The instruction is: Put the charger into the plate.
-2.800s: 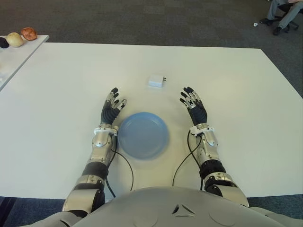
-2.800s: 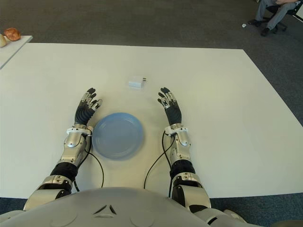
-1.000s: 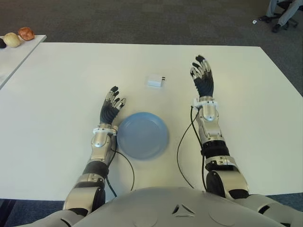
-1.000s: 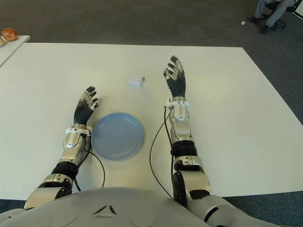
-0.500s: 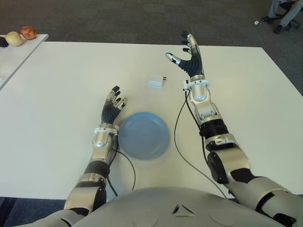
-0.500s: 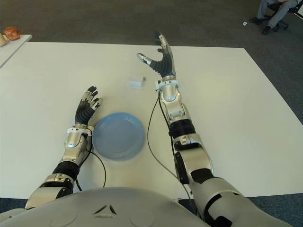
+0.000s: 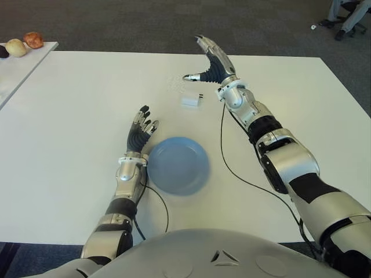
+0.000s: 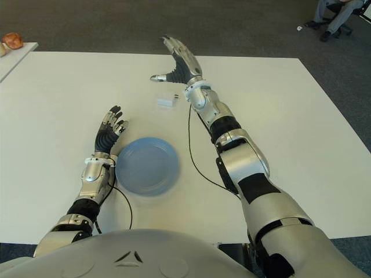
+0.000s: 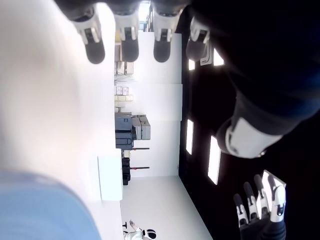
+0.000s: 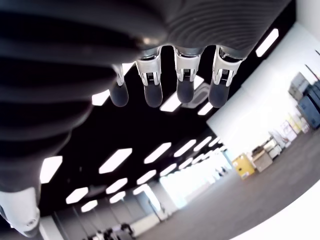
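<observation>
White table [image 7: 69,116] holds our charger [image 7: 191,100], beyond the blue plate [image 7: 177,165]. Our right hand [image 7: 210,65] hangs over it, fingers spread; next we lower and grab. Our left hand [image 7: 139,130], fingers loose, shows left of the plate.

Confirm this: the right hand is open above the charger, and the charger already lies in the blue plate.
One part is wrong. The right hand is open above the charger, but the charger lies on the white table, beyond the blue plate and apart from it. The left eye view shows the plate holding nothing.

Bright even light, soft shadows, blurred wrist views
</observation>
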{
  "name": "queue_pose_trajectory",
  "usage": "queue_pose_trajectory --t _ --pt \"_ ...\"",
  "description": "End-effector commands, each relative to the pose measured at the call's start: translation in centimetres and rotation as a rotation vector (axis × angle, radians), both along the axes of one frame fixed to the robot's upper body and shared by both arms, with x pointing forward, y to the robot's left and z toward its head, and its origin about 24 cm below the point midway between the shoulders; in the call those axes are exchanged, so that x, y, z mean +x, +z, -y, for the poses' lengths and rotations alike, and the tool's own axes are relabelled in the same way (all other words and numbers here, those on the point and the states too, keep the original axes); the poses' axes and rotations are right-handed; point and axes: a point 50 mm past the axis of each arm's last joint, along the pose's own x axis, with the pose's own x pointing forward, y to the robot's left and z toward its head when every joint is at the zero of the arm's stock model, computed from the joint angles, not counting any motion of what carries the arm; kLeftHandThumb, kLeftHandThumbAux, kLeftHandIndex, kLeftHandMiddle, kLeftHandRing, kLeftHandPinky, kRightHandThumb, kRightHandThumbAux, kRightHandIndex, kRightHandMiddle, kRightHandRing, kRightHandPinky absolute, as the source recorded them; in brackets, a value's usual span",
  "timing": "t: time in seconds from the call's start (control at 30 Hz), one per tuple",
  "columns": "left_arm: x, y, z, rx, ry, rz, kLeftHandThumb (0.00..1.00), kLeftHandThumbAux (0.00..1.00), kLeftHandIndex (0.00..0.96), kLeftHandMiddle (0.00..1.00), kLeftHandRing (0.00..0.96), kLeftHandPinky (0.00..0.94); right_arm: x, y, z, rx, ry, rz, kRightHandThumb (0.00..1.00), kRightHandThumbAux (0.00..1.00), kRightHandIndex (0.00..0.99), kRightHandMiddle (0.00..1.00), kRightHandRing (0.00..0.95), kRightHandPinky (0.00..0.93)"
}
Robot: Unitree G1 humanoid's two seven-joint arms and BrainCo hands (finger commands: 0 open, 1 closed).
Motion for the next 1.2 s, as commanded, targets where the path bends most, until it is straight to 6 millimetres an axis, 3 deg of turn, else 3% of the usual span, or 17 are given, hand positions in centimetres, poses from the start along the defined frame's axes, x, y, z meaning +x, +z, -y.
queue_pose_trajectory --t 0.03,0.3,0.7,1.2 --pt "-3.6 -3.9 1.0 -0.037 -0.002 -0.225 0.08 0.609 0.0 0.057 0.063 0.09 -0.1 -2.7 -0.4 -0.224 0.019 -0.096 0.149 0.565 0.002 0.001 0.002 0.003" --pt "-3.8 -3.8 1.0 -0.038 -0.004 -0.223 0.079 0.6 0.0 0.056 0.061 0.092 -0.1 -4.4 -0.2 -0.398 0.066 -0.297 0.02 0.511 0.0 0.0 0.0 0.0" --pt "-4.0 -3.7 1.0 -0.034 -0.001 -0.217 0.083 0.602 0.0 0.066 0.066 0.09 -0.4 -5.6 -0.8 -0.554 0.102 -0.457 0.0 0.472 0.0 0.0 0.0 0.0" --pt "-4.1 -3.7 0.9 -0.045 0.007 -0.227 0.042 0.596 0.005 0.064 0.067 0.094 -1.3 -7.4 -1.5 -0.494 0.087 -0.507 0.0 0.567 0.0 0.0 0.0 0.0"
